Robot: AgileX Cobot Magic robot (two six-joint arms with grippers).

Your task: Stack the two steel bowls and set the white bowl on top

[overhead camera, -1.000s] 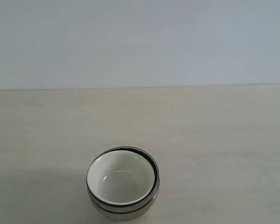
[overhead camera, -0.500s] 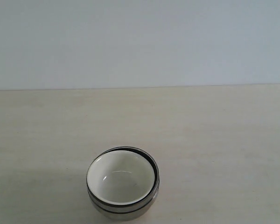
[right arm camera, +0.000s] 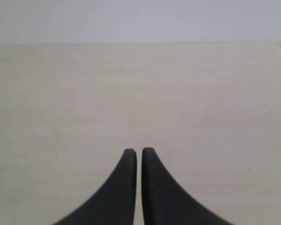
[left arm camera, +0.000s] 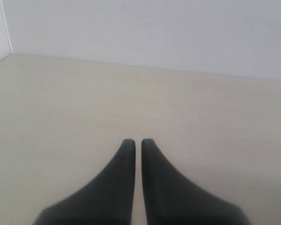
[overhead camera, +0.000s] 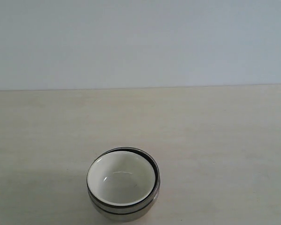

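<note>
White bowl (overhead camera: 122, 182) nested in steel bowls (overhead camera: 126, 212), pale tabletop (overhead camera: 215, 131) around

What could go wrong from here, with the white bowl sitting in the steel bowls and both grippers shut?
1. The white bowl sits off-centre in the steel bowls, gap wider on one side; a knock might tip it.
2. The bowls sit at the exterior view's bottom edge, so full nesting of the steel bowls is hard to confirm.
3. The left gripper and right gripper both face bare table, not the bowls; an arm move could brush them unseen.
</note>
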